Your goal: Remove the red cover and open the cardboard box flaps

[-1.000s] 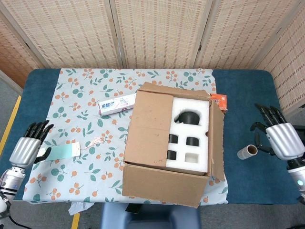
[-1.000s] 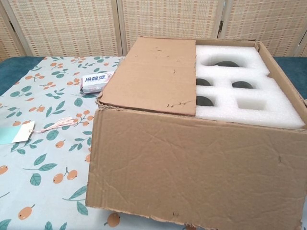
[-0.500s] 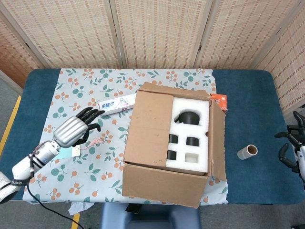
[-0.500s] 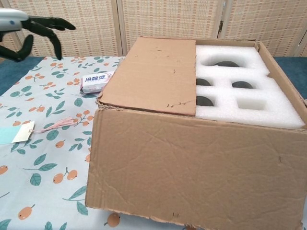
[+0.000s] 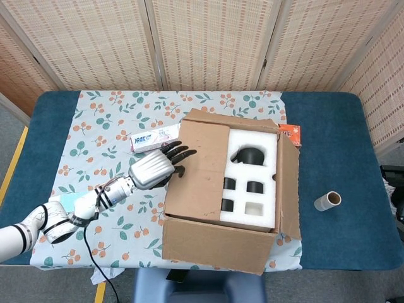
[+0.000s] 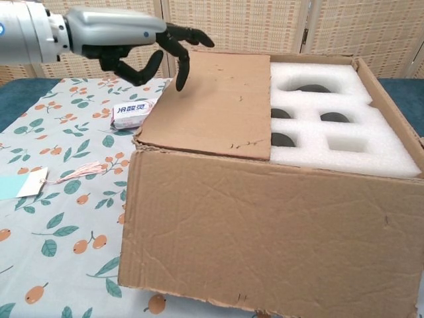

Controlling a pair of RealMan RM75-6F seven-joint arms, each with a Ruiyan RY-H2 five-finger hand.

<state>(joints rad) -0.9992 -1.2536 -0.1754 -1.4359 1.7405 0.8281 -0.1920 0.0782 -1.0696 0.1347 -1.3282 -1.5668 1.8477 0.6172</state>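
Observation:
The cardboard box (image 5: 214, 243) stands mid-table. Its left flap (image 5: 199, 170) lies folded flat over the top, and its right flap (image 5: 288, 186) hangs outward. White foam (image 5: 252, 218) with dark items in its pockets fills the uncovered half. A red-orange sheet (image 5: 290, 133) lies on the table behind the box's right rear corner. My left hand (image 5: 156, 167) hovers with its fingers spread and curved down at the flat flap's left edge (image 6: 173, 86), holding nothing; whether it touches the flap is unclear. Only a dark sliver (image 5: 399, 208) at the right edge shows of my right hand.
A white and blue carton (image 5: 151, 139) lies left of the box on the floral cloth (image 5: 95, 126). A teal tag with a tassel (image 6: 20, 185) lies near the cloth's left side. A cardboard tube (image 5: 327, 201) lies on the blue table to the box's right.
My left hand has swung in from the left over the cloth to the folded flap's edge. My right hand has pulled away to the right, almost out of the head view.

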